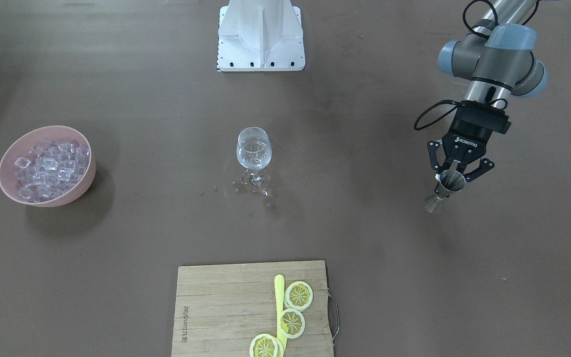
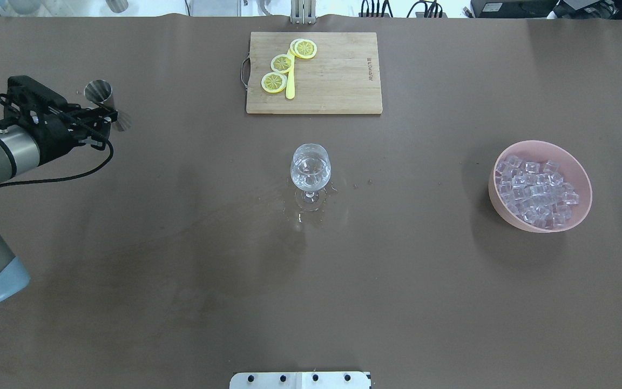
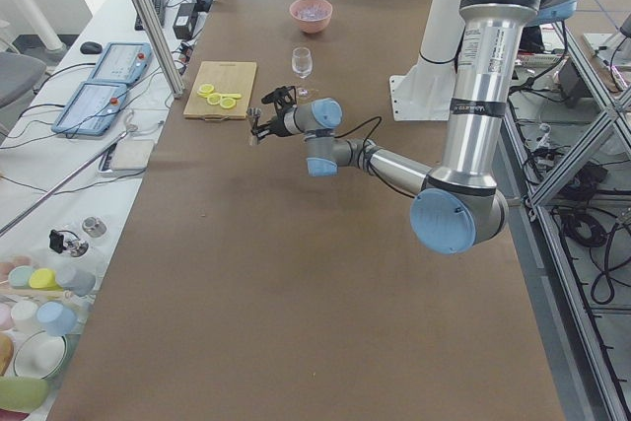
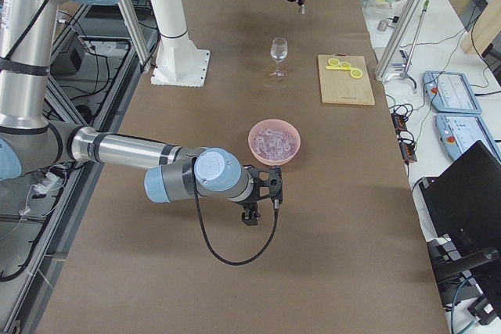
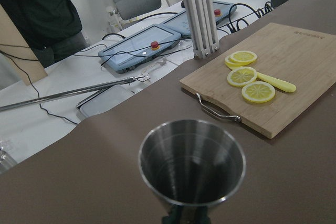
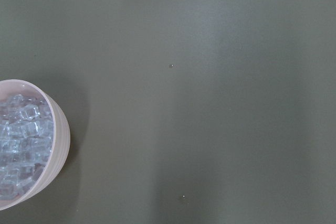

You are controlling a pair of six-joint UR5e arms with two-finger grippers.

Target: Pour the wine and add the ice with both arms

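My left gripper [image 1: 456, 172] is shut on a steel jigger [image 1: 450, 183], held above the table well to the left of the wine glass [image 2: 310, 167]. In the left wrist view the jigger's cup [image 5: 191, 163] faces up and looks empty. The glass [image 1: 254, 148] stands mid-table with a little clear wine [image 1: 253, 154] in it. Ice [image 2: 535, 189] fills a pink bowl [image 2: 581, 178] on the right side. My right gripper [image 4: 252, 213] hangs near that bowl [image 4: 274, 142]; it is open. Its wrist view shows the bowl's rim [image 6: 59, 124] and ice [image 6: 21, 129].
Drops of liquid [image 2: 311, 216] lie around the glass foot. A wooden cutting board [image 2: 338, 75] with lemon slices [image 2: 282, 63] and a yellow knife [image 2: 290, 86] sits at the far edge. The white pedestal [image 1: 260, 34] stands at the robot's side. A person [image 5: 42, 9] stands beyond the table.
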